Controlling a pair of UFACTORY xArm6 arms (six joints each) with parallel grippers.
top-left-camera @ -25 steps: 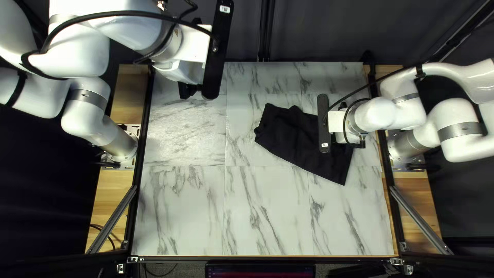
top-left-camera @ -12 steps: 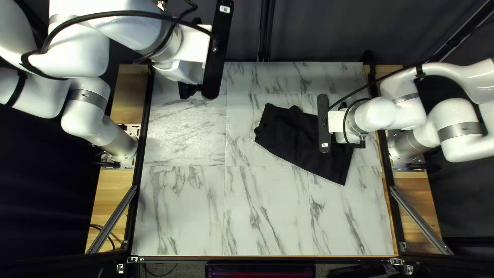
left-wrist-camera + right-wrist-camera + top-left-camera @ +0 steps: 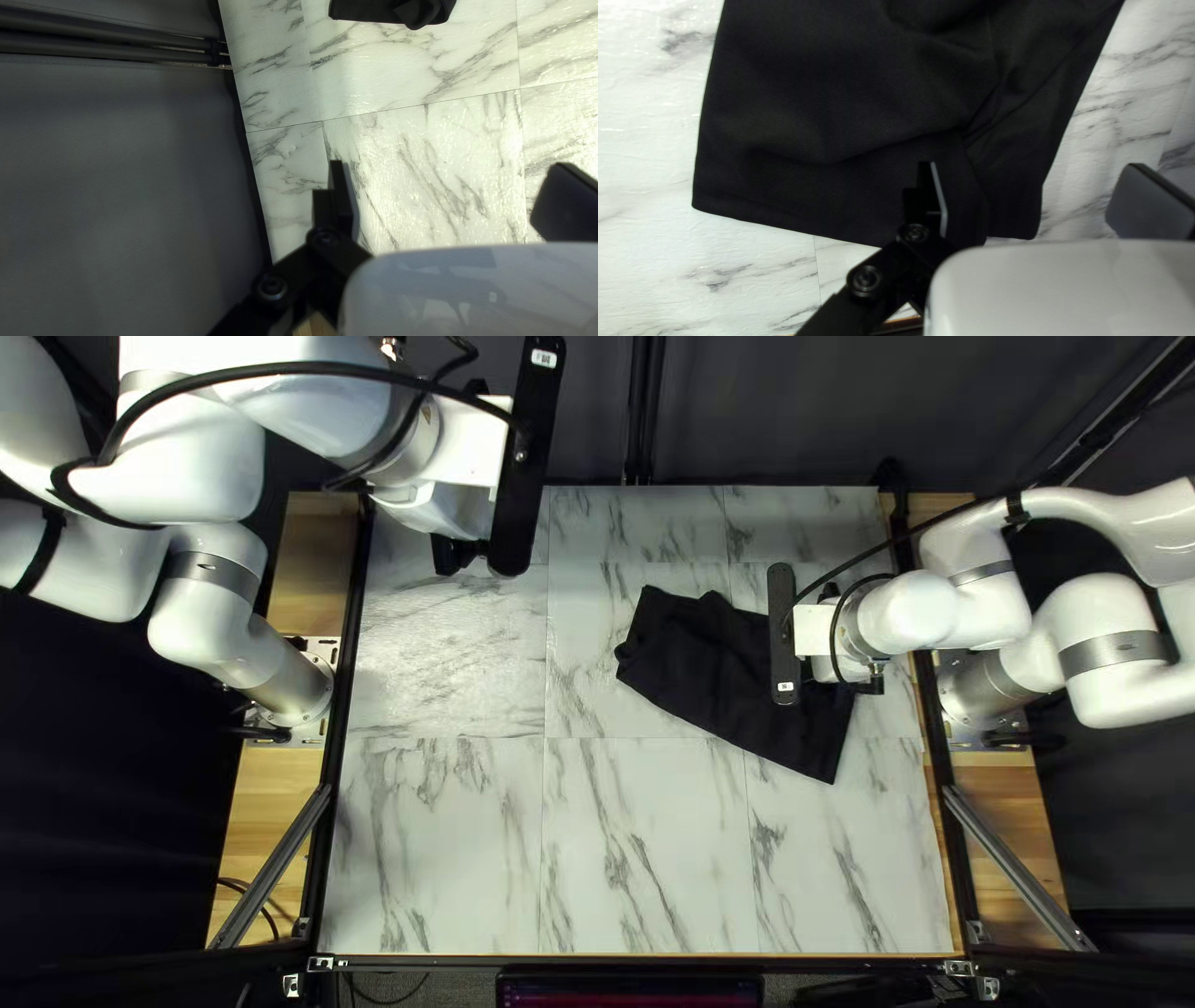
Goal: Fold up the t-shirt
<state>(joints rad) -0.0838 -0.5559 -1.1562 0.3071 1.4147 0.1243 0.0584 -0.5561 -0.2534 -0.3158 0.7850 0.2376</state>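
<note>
Lying on the bench (image 3: 461, 859), the black garment (image 3: 697, 660) is spreading across the upper right part of the marble surface in the top left view, with your right arm (image 3: 915, 610) reaching over it. You are looking at a mostly flat piece with creases running across it; its narrower end is pointing toward the middle of the bench, and a small rumpled bit is showing at that end.

Your right tool (image 3: 832, 667) is hanging over the garment's wider end. In the right wrist view, you are seeing this tool (image 3: 1038, 194) with its fingers spread: one is standing over the cloth near the hem, while the other is standing beyond the garment's side, over bare marble. Whether either finger is touching down, you are not able to tell.

Your left tool (image 3: 451, 558) is hanging near the bench's far edge, at the upper left of the top left view. Its fingers are standing wide apart too, over bare marble, and the dark curtain (image 3: 124, 186) is hanging beside it. Well ahead of them, the garment's rumpled end is showing.
</note>
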